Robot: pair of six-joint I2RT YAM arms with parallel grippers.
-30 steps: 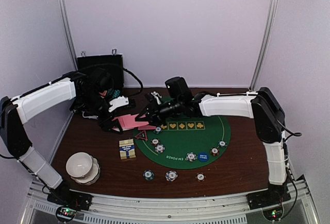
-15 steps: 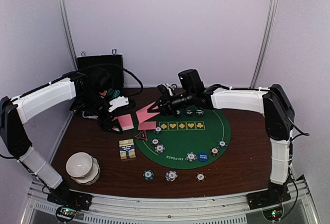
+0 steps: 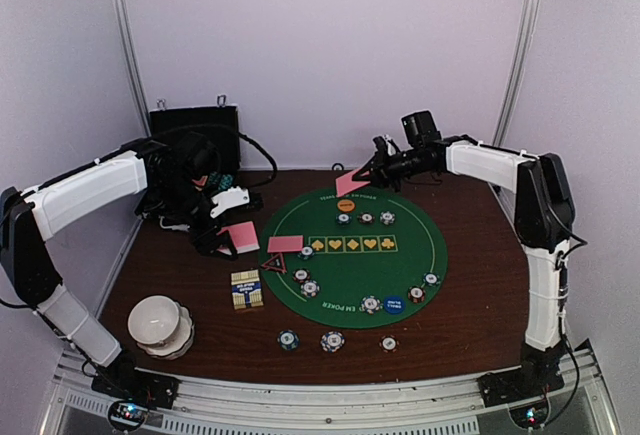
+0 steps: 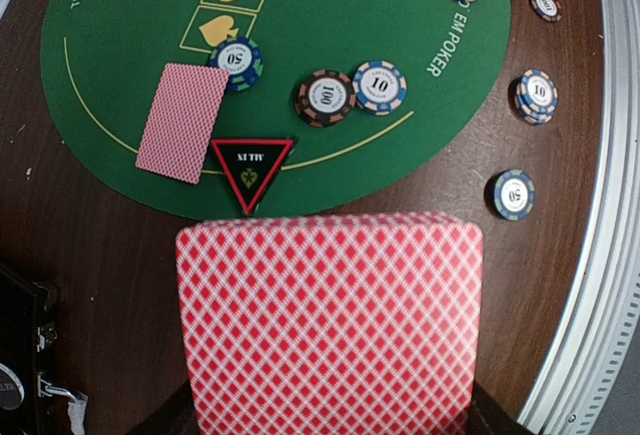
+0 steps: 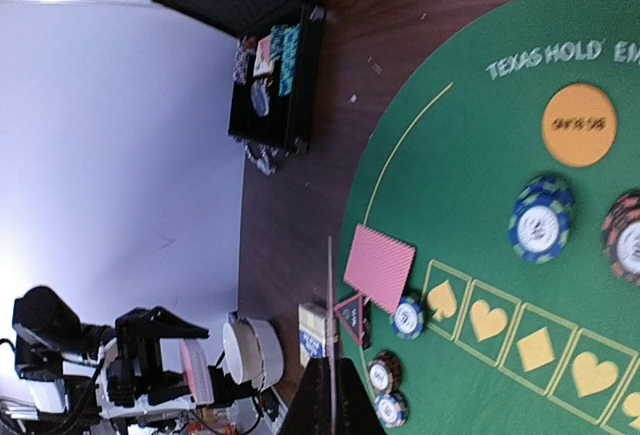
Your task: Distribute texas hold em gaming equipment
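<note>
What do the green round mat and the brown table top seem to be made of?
Green mat: probably felt or thin cloth, matte; it lies flat, shows no glare, carries printed gold markings. Table top: dark wood or wood-look laminate, slight sheen, faint streaks; which one cannot be told.

1. Top external view: light is even and diffuse, with only faint shadows on the dark counter (image 3: 480, 295).
2. Left wrist view: sharp, though the rail (image 4: 590, 255) bows at the right edge.
3. Right wrist view: poker chips (image 5: 541, 217) at right are blurred, and the wall (image 5: 100, 135) at upper left is washed out.
</note>
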